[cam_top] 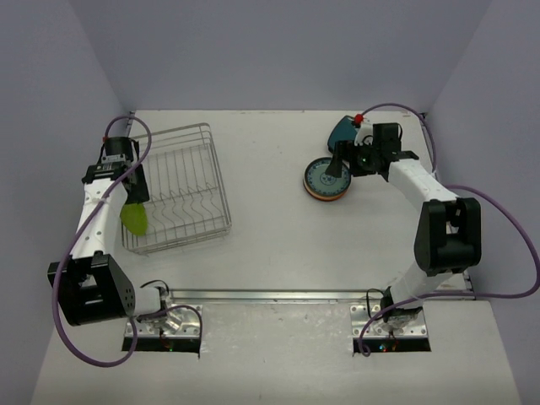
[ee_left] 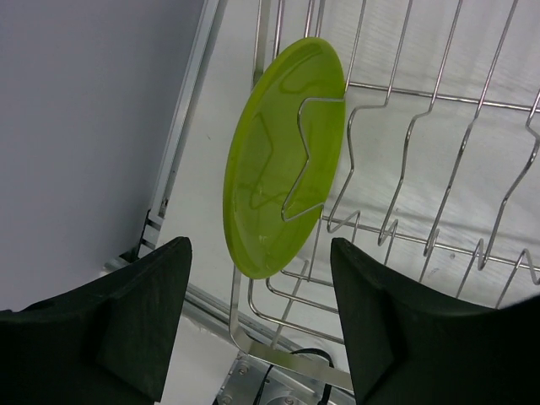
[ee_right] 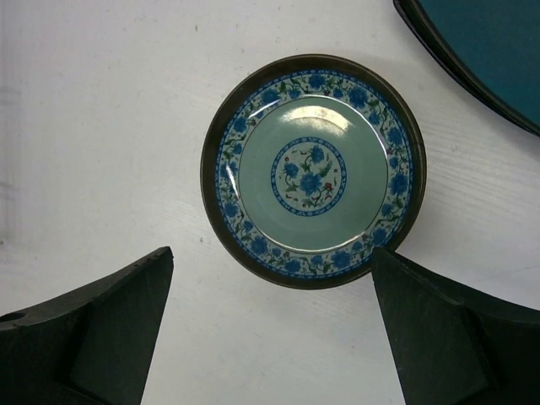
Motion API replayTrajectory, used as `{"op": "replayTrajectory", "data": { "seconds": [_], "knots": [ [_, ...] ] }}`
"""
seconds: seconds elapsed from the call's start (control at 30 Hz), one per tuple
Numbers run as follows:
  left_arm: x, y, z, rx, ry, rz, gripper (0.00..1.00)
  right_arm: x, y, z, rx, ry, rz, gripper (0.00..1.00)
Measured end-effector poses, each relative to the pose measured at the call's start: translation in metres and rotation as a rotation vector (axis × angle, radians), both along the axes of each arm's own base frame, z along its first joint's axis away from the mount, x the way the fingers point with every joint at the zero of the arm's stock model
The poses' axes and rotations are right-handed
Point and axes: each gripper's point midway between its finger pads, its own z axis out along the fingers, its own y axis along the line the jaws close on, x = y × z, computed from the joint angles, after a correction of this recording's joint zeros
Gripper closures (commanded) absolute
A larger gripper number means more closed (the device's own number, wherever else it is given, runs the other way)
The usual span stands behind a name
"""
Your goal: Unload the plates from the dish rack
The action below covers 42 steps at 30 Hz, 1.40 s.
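The silver wire dish rack (cam_top: 181,181) stands at the left of the table. One lime-green plate (cam_top: 135,218) stands on edge in its near left corner, held between the wavy divider wires (ee_left: 283,160). My left gripper (cam_top: 133,192) hangs just above that plate, open and empty (ee_left: 261,333), with the plate's edge between and beyond the fingers. My right gripper (cam_top: 336,169) is open and empty (ee_right: 270,333) above a blue floral plate (ee_right: 312,169) lying flat on the table (cam_top: 327,180). That plate seems to rest on an orange one.
A teal plate (cam_top: 344,131) lies flat behind the floral plate and shows in the right wrist view (ee_right: 489,51). The rest of the rack's slots (ee_left: 439,169) hold nothing. The grey side wall (ee_left: 76,126) is close to the rack's left side.
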Motion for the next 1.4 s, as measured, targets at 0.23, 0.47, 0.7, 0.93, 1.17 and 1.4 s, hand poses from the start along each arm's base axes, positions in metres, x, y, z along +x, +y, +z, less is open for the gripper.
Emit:
{"op": "replayTrajectory", "data": {
  "seconds": [0.23, 0.47, 0.7, 0.93, 1.17, 1.4],
  "knots": [
    [0.001, 0.008, -0.014, -0.011, 0.043, 0.022, 0.48, -0.012, 0.0, -0.017, 0.005, 0.026, 0.005, 0.01],
    [0.006, 0.009, -0.026, -0.031, 0.079, 0.007, 0.65, -0.013, 0.004, -0.014, 0.025, 0.018, 0.021, 0.01],
    [0.014, 0.008, -0.021, -0.044, 0.066, -0.012, 0.9, -0.015, 0.007, -0.015, 0.044, 0.025, 0.031, 0.01],
    [0.013, 0.011, -0.018, -0.036, 0.074, -0.029, 1.0, -0.016, 0.009, -0.008, 0.057, 0.013, 0.038, 0.01],
    [0.023, 0.016, 0.008, 0.003, 0.029, -0.064, 1.0, -0.017, 0.011, 0.006, 0.066, -0.018, 0.041, 0.01],
    [0.043, 0.026, 0.077, 0.115, -0.122, -0.14, 1.0, -0.02, 0.02, 0.016, 0.07, -0.042, 0.061, 0.01]
  ]
}}
